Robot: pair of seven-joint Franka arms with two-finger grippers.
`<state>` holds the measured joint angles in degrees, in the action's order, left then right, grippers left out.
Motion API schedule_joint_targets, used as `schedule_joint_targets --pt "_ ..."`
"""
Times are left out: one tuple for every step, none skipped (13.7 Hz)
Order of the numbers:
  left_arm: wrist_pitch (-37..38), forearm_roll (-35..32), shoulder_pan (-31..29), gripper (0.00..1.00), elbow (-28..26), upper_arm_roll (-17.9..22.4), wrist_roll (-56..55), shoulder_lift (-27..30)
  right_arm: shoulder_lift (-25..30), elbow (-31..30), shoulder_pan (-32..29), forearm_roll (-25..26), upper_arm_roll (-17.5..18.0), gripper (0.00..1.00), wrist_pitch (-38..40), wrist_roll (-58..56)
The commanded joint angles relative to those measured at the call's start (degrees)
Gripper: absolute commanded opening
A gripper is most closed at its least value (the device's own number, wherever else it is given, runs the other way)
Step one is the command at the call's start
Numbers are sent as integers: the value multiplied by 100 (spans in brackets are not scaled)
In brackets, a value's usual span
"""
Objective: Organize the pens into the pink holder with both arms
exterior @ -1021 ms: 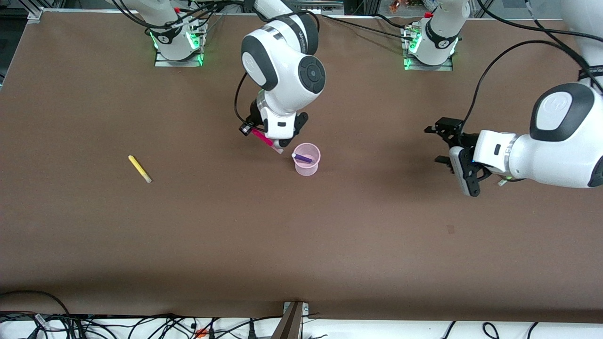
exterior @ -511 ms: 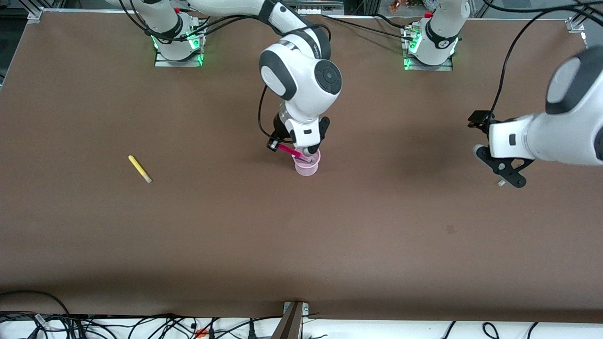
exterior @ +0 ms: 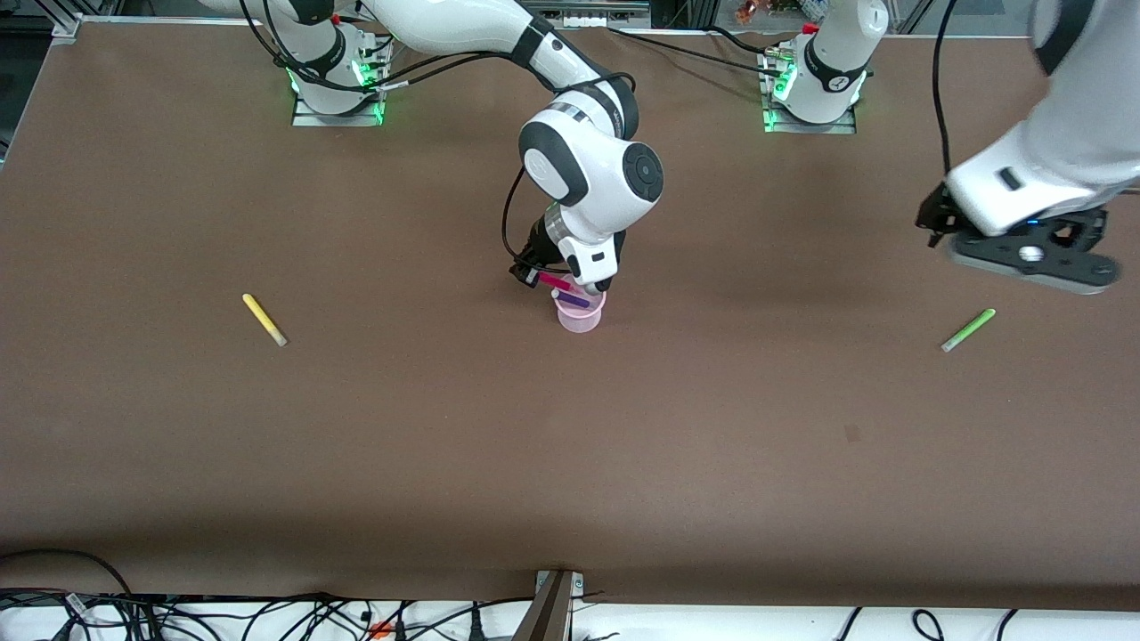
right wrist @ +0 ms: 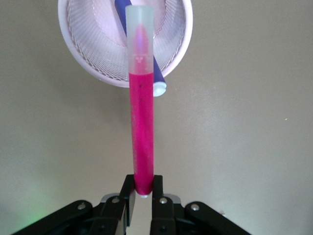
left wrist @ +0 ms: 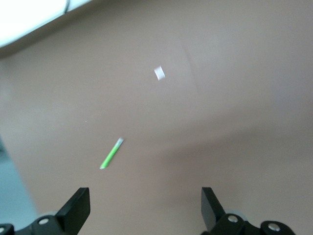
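The pink holder [exterior: 580, 318] stands mid-table with the purple pen [exterior: 574, 301] leaning inside it. My right gripper [exterior: 570, 285] is shut on the magenta pen [exterior: 554, 281] and holds it over the holder's rim. In the right wrist view the gripper [right wrist: 142, 193] grips the magenta pen [right wrist: 142, 122] by its end. The pen's pale cap points over the holder [right wrist: 88, 54] and the purple pen [right wrist: 157, 78]. My left gripper [exterior: 1024, 256] is open and empty, up over the light green pen [exterior: 968, 329]. Its wrist view shows the gripper [left wrist: 144, 210] above that pen [left wrist: 111, 153]. The yellow pen [exterior: 264, 319] lies toward the right arm's end.
Both arm bases [exterior: 338, 80] stand along the table's back edge. Cables [exterior: 267, 614] run along the edge nearest the front camera. A small pale mark [left wrist: 159, 73] sits on the brown table surface near the green pen.
My right gripper carried the magenta pen from beside the holder to over its rim. My left arm swung up and toward its end of the table, uncovering the green pen.
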<state>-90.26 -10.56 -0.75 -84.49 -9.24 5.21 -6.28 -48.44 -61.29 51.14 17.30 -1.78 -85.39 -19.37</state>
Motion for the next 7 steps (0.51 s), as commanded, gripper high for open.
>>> schedule_joint_targets --pt "-974 607 363 100 -1533 781 -696 1066 -77 170 45 177 -33 6 163 -120" --pt "-1020 625 382 100 -1640 870 -697 1111 -86 170 45 203 -33 6 129 -103" --pt "-1012 634 322 100 -1667 880 -688 1103 -121 170 45 204 -42 6 102 -85" --pt "-994 634 295 100 -1746 880 -697 1086 -121 179 45 204 -42 6 84 -76" --pt "-985 625 242 100 -1773 862 -706 1068 -121 179 45 195 -42 6 84 -76" --pt "-985 634 129 100 -1782 845 -706 1042 -113 188 54 195 -24 6 102 -85" --pt "-968 634 110 100 -1782 836 -697 998 -95 196 97 195 -24 6 119 -85"
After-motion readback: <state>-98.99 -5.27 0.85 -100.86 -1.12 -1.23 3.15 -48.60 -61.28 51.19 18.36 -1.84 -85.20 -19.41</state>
